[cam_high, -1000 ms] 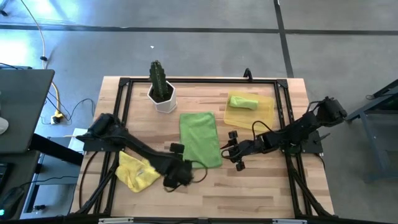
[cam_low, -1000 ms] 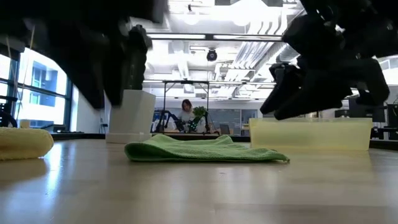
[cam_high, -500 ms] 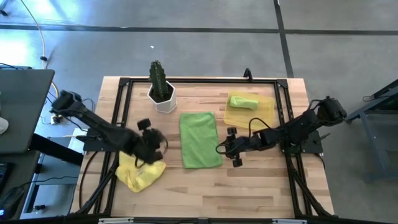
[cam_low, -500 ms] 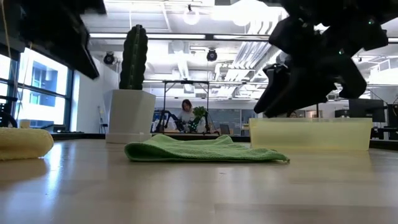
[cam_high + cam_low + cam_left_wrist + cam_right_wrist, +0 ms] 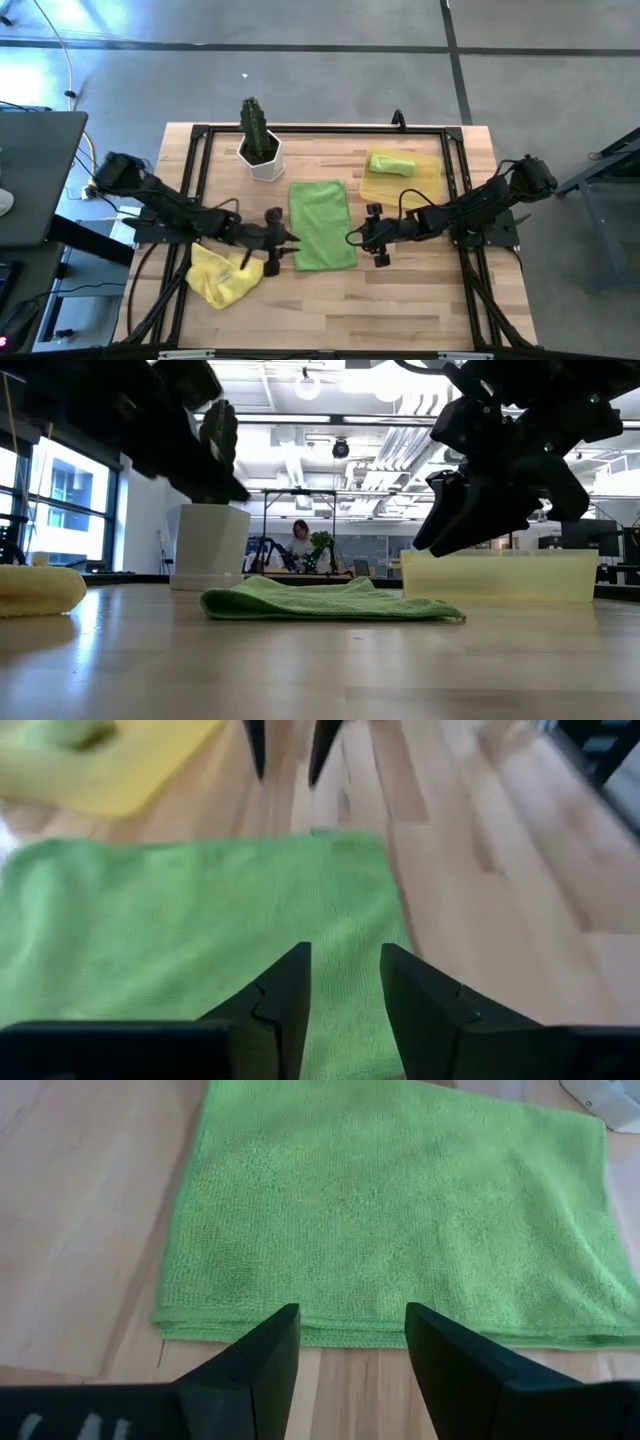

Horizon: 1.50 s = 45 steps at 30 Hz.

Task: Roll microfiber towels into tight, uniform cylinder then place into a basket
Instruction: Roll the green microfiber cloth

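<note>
Green flat towel (image 5: 322, 224), left claw (image 5: 284, 240) now at its edge

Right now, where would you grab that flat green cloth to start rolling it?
Probably the near short edge of the green cloth, one corner per side: it lies flat, with the left pincer and right pincer open beside those corners.

Nappy cloth towel (image 5: 400, 1210) — smooth wooden table (image 5: 420, 300)

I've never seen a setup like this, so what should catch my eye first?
A flat green towel lies mid-table, with the left end effector and right end effector open at its two sides. A rolled green towel sits in the basket, and a crumpled yellow towel lies near the left arm.
</note>
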{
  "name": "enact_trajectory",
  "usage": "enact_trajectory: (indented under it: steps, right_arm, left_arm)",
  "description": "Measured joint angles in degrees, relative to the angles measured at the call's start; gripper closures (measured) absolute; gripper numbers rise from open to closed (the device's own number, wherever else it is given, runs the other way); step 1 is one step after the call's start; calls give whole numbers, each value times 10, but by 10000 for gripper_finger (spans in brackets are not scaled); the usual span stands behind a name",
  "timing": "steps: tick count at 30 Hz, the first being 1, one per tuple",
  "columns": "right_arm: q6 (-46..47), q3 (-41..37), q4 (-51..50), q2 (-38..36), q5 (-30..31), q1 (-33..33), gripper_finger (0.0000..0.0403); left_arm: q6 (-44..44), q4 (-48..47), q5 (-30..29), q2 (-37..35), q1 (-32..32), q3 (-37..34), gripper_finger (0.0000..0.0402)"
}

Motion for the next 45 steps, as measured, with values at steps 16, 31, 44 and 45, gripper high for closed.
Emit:
enact_trajectory:
  steps: [16,31,44,45]
  right_arm:
    - [-90,0,3,4,-134,26,226]
    - [-121,0,106,92,-144,41,226]
    - [-165,0,102,99,-151,37,226]
    - [-165,0,104,103,-151,35,226]
  left_arm:
    - [75,-174,33,166,-37,152,224]
    - [50,-197,70,187,-37,151,227]
    - [21,-171,80,217,-37,153,227]
    - [18,-171,77,217,-37,153,227]
